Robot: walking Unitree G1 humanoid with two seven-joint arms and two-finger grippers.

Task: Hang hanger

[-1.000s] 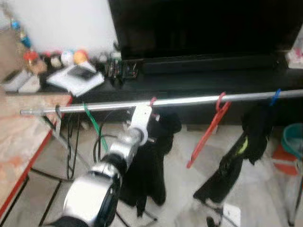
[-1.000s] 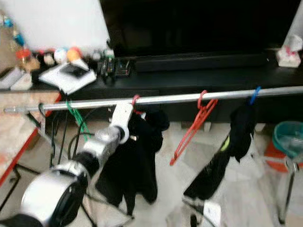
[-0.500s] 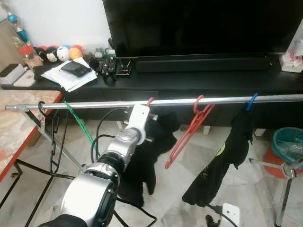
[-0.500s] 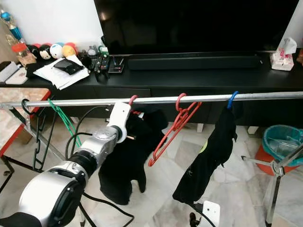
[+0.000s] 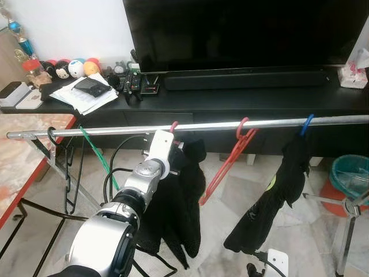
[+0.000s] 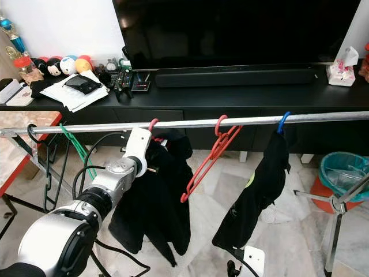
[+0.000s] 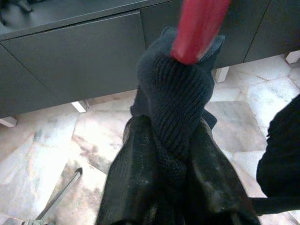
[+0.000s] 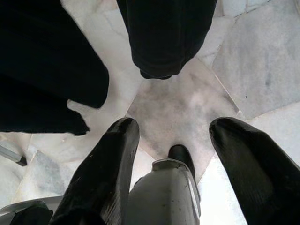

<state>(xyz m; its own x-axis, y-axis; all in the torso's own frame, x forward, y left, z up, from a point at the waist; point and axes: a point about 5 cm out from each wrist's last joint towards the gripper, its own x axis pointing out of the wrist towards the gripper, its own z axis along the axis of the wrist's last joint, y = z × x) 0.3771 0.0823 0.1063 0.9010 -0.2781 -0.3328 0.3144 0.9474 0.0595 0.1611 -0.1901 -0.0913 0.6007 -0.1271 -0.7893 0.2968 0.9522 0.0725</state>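
Note:
A silver rail (image 5: 277,123) runs across in front of me. My left gripper (image 7: 173,187) is shut on the neck of a red hanger (image 7: 197,28) that carries a black knit garment (image 5: 179,202). That hanger's red hook (image 5: 173,124) lies over the rail, just beyond my white left wrist (image 5: 160,151). Further right along the rail hang an empty red hanger (image 5: 228,161) and a blue hanger hook (image 5: 307,121) with a black garment (image 5: 277,184). My right gripper (image 8: 174,129) hangs open over the marble floor.
A green hanger (image 5: 95,156) and a black hanger (image 5: 63,173) hang at the rail's left end. A red-edged table (image 5: 23,167) stands on the left. Behind the rail are a black cabinet (image 5: 242,95) and a TV (image 5: 242,34). A teal bin (image 5: 350,176) sits at the right.
The view has steadied from a blur and shifted. My left arm and its hanger have edged slightly left along the rail, away from the empty red hanger.

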